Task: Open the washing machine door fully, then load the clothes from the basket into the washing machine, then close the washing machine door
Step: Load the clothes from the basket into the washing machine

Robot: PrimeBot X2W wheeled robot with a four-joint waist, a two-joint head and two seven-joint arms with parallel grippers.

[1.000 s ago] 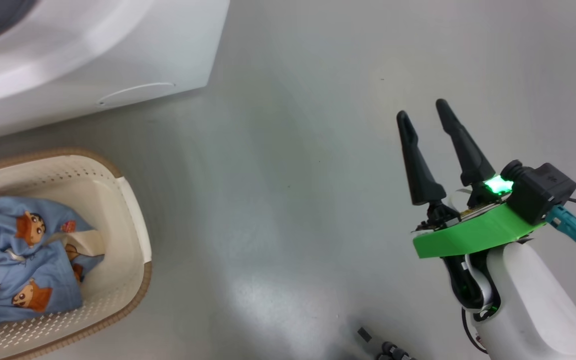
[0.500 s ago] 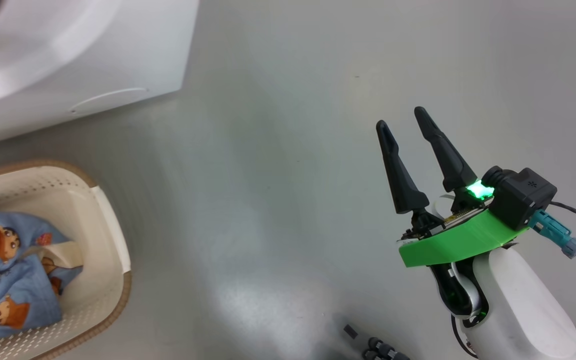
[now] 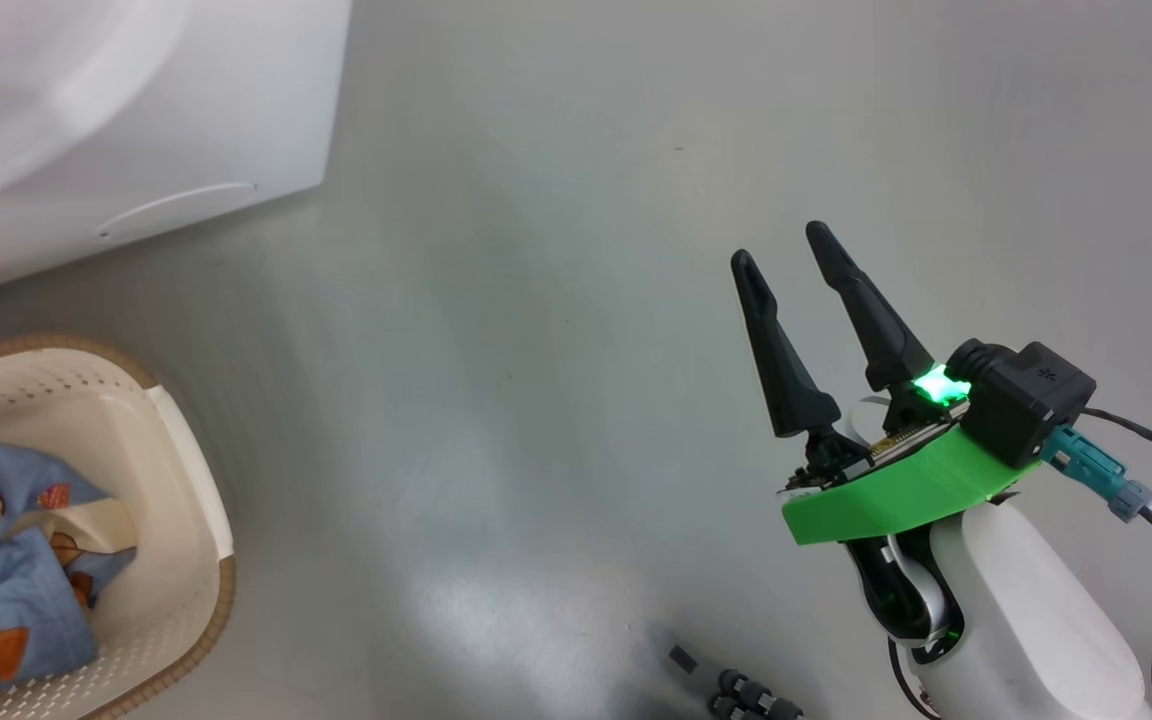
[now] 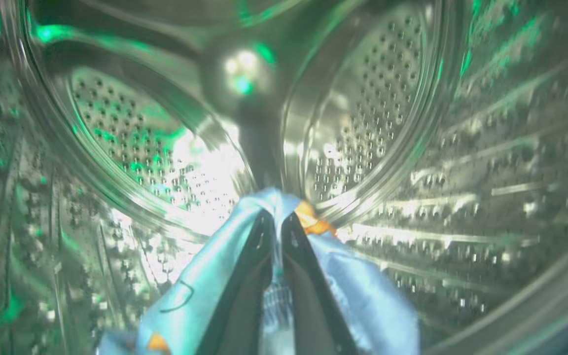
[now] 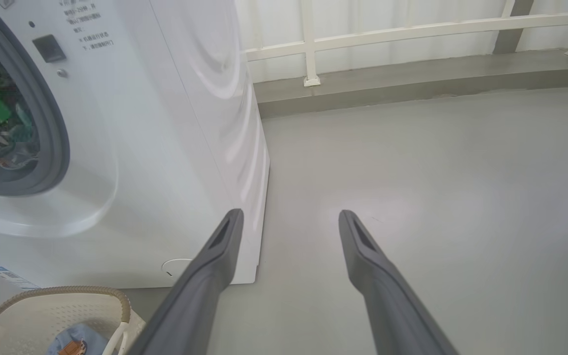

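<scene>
Garment [image 4: 363,291] lengthwise along left claw [image 4: 275,219], inside drum [image 4: 461,148]

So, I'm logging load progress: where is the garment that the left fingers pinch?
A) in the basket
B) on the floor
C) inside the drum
C: the left fingers clamp the blue garment with the perforated steel drum all round.

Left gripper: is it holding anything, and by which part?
The left gripper is shut on a light-blue garment, pinching a bunched fold of it at the fingertips, inside the drum. The right gripper is open and holds nothing.
</scene>
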